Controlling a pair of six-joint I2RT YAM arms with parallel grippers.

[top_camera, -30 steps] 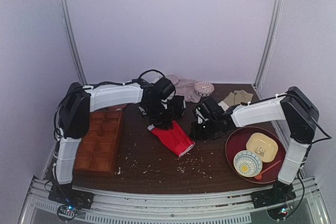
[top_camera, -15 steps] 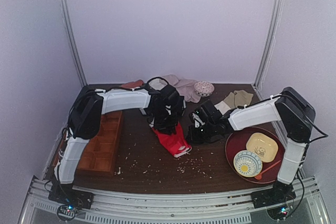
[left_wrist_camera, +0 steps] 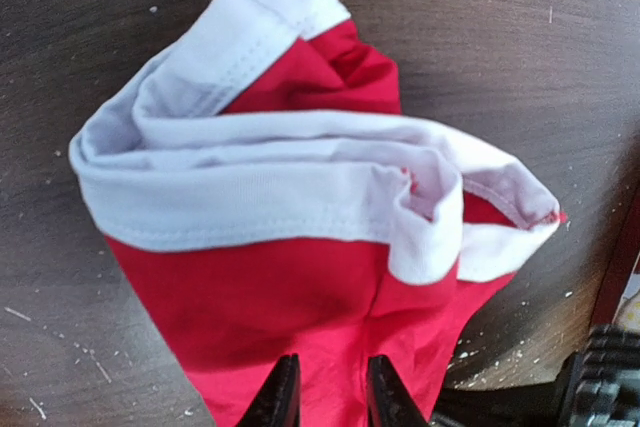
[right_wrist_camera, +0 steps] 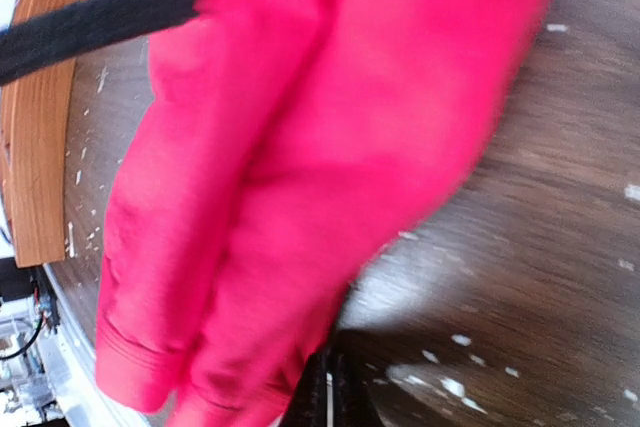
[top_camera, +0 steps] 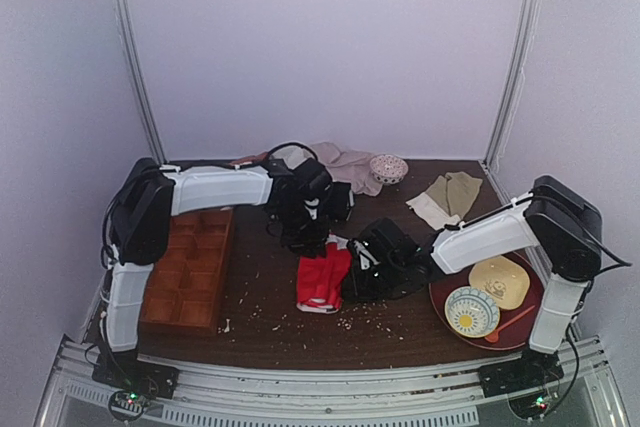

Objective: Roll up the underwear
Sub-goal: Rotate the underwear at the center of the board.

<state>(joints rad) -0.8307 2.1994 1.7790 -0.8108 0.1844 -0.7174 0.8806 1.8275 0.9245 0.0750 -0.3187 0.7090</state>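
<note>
The underwear (top_camera: 322,282) lies as a loose red bundle in the middle of the worktop (top_camera: 265,312), between the two arms. Its long axis runs roughly near to far. The white waistband is folded over on itself, and the bundle is only half gathered, so the roll looks unfinished.

The left tool (left_wrist_camera: 326,379) sits at the far end of the bundle. Its jaws stand a narrow gap apart with red cloth showing between them. I cannot tell whether they pinch that cloth or only straddle it.

The right tool (right_wrist_camera: 328,379) is pressed in at the bundle's right side. Its jaws are closed tight and the edge of the red cloth runs into the tips, so it appears to have that edge pinched. The wrist picture is blurred, though.

Both tools are at the cloth, so neither arm has to reach. Any further rolling would turn along the near-far axis.

A wooden tray (top_camera: 195,267) lies well to the left. A red plate (top_camera: 520,307) on the right carries a patterned bowl (top_camera: 471,311) and a yellow dish (top_camera: 500,280), close on the near side of the right arm. A beige garment (top_camera: 450,195), a pink cloth (top_camera: 345,165) and a small bowl (top_camera: 388,168) lie at the far side. Crumbs dot the worktop, but nothing blocks the bundle.
</note>
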